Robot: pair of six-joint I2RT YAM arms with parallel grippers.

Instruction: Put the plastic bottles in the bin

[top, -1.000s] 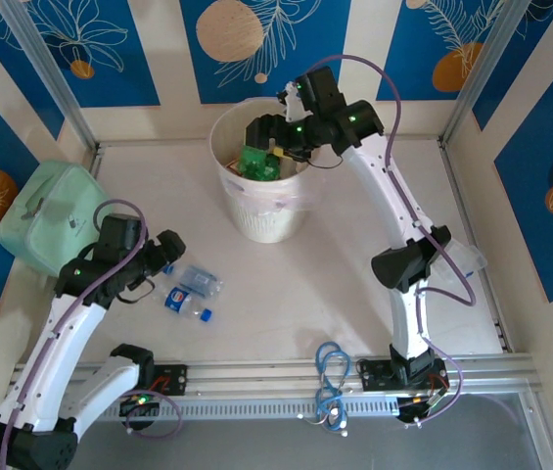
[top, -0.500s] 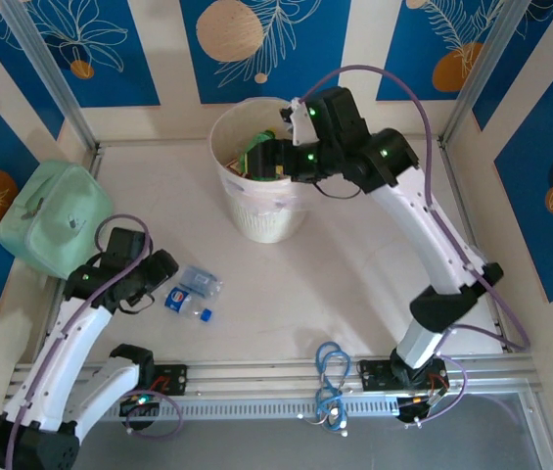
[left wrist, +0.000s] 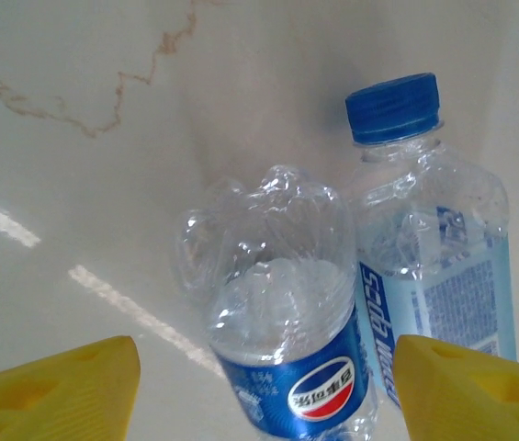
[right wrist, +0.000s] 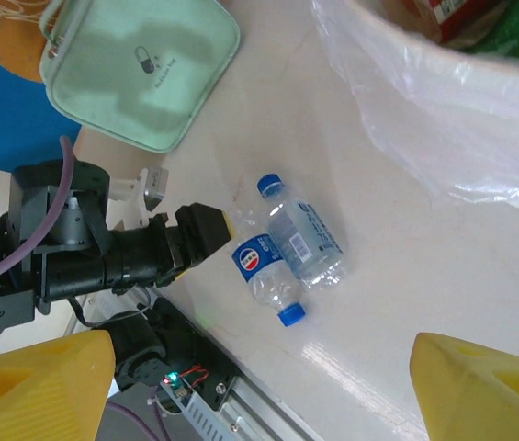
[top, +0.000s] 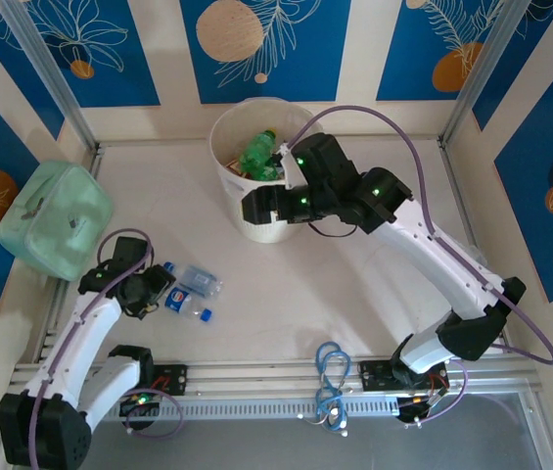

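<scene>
Two clear plastic bottles with blue caps lie side by side on the table: a Pepsi-labelled one [left wrist: 282,340] [top: 182,300] [right wrist: 257,266] and a soda-water one [left wrist: 434,248] [top: 201,283] [right wrist: 305,239]. My left gripper [left wrist: 266,367] [top: 159,291] [right wrist: 199,234] is open low over the table. Its yellow fingers [left wrist: 66,390] flank the Pepsi bottle with a gap on each side. The cream-white bin [top: 215,147] [right wrist: 443,119] holds a green bottle [top: 256,157] and others. My right gripper [top: 256,206] [right wrist: 264,367] hangs open and empty in front of the bin.
A mint-green bag [top: 56,220] [right wrist: 140,64] sits at the left wall. A blue cable coil [top: 332,372] lies by the metal rail [top: 256,377] along the near edge. Blue-patterned walls close in the table on three sides.
My right gripper has come back from over the bin to its near side. My left gripper has dropped to the Pepsi bottle and its jaws have narrowed.
</scene>
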